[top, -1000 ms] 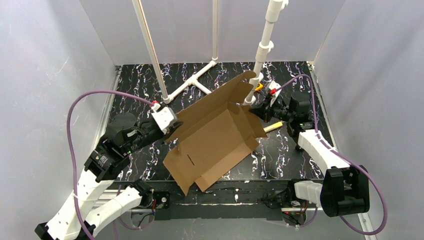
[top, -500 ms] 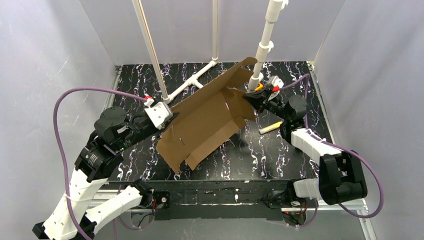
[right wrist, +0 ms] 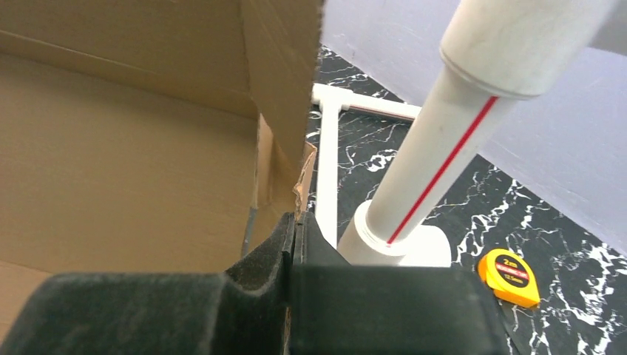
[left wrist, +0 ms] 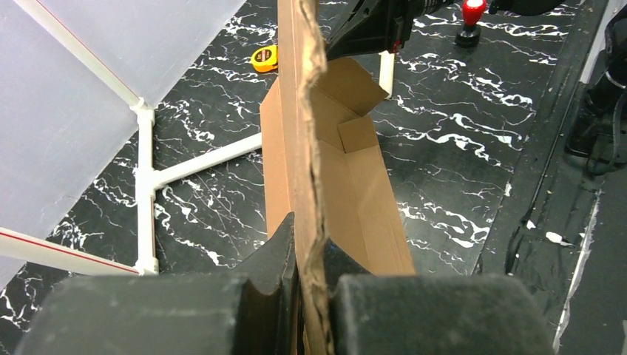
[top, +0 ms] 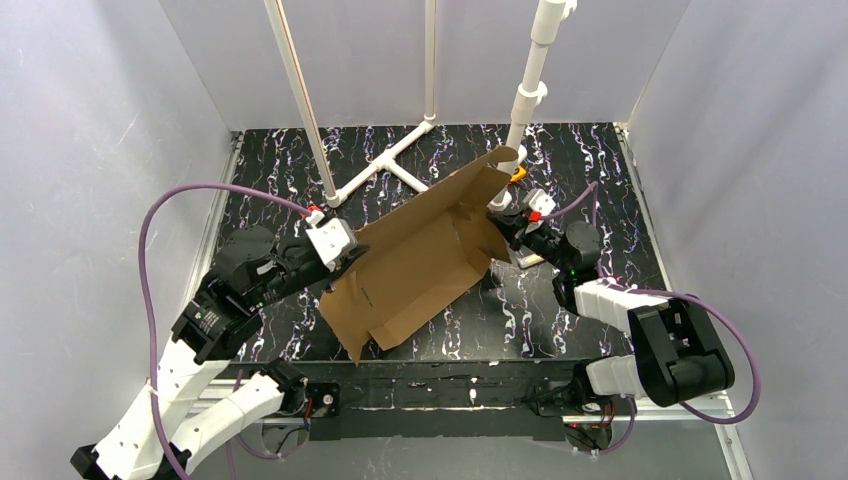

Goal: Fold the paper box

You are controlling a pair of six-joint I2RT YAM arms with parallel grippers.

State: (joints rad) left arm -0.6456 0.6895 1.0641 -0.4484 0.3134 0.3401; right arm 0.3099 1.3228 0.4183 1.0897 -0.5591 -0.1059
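The paper box [top: 420, 260] is held up, tilted, just in front of the white pole [top: 527, 100]. The left fingers [left wrist: 285, 244] are pinched tight on the box edge far from the pole. The right fingers [right wrist: 281, 240] are pinched tight on a flap edge right beside the pole. Holding both ends likely lets the arms turn the box and bend its sides. I cannot tell if its low corner touches the surface [top: 600, 150].

Matt brown corrugated-cardboard paper box [top: 415, 262]
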